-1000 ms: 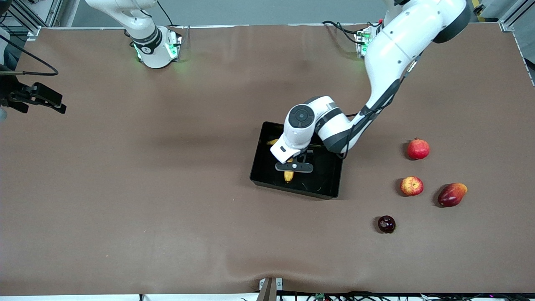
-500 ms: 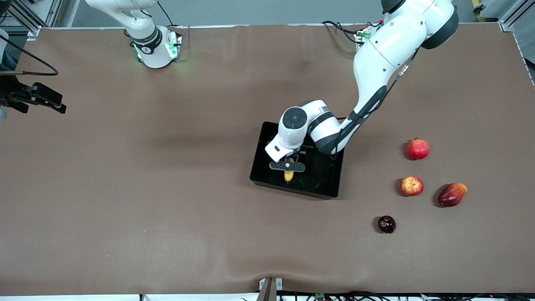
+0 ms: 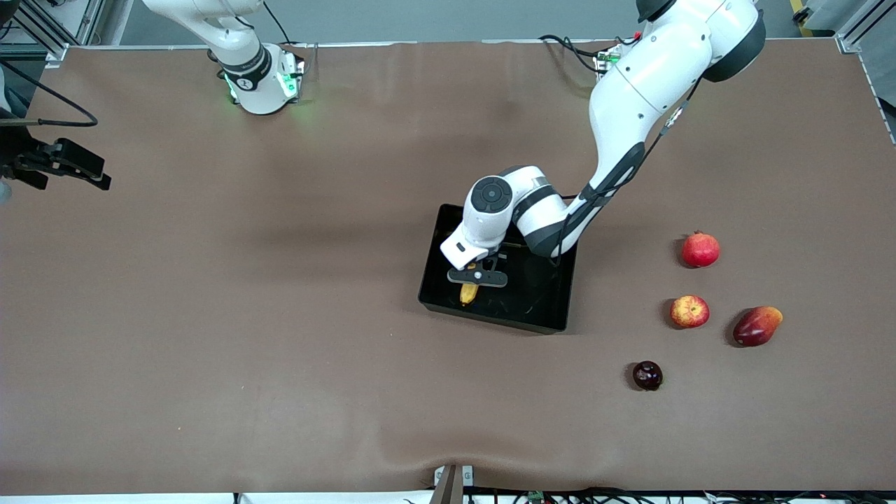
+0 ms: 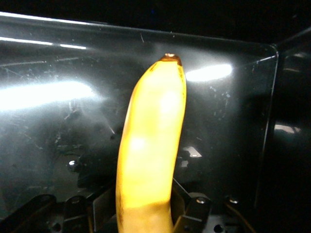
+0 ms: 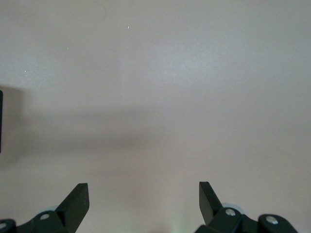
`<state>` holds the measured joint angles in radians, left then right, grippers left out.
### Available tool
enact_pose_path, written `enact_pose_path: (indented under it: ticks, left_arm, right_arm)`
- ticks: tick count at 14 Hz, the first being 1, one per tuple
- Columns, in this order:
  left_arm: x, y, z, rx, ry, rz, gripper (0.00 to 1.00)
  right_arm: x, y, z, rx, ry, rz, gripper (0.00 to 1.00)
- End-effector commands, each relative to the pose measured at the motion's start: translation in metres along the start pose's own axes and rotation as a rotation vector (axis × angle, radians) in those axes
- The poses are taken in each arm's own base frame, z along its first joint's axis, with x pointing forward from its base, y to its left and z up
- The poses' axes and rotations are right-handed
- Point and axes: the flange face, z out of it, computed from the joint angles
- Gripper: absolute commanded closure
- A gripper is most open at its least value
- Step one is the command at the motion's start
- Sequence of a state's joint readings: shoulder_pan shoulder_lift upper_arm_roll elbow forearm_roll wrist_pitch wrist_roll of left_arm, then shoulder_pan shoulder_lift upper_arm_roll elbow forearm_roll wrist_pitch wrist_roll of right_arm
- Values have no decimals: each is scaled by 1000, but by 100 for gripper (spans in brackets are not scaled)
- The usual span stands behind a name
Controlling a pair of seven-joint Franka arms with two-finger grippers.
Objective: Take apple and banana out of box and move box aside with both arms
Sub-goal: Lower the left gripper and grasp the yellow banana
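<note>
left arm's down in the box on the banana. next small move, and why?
Probably a short straight lift. The left gripper is shut on the banana inside the box, so raising it above the low walls should come before any sideways move. The apple already lies on the table outside the box, toward the left arm's end. The right gripper waits open over bare table.

the front camera looks down from high across the surface (image 3: 280, 350), facing both bases. the left wrist camera sits close over the box (image 4: 233, 145) floor, shared with the front view; the right wrist camera sees bare surface.
</note>
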<state>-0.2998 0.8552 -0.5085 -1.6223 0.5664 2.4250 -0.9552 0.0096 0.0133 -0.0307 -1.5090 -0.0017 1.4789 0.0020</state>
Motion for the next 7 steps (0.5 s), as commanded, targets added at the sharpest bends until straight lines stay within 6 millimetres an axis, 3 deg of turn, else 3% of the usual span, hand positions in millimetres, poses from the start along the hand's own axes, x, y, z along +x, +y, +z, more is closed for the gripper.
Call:
enact_pose_path:
  ticks: [1,7]
  left_arm:
    - [18,-10,-27,30,56,-26,100]
    - [42,-11,-126,90,74,-86,100]
  right_arm:
    - [-1,2,-4,8,2,8,0]
    - [-1,2,-4,8,2,8,0]
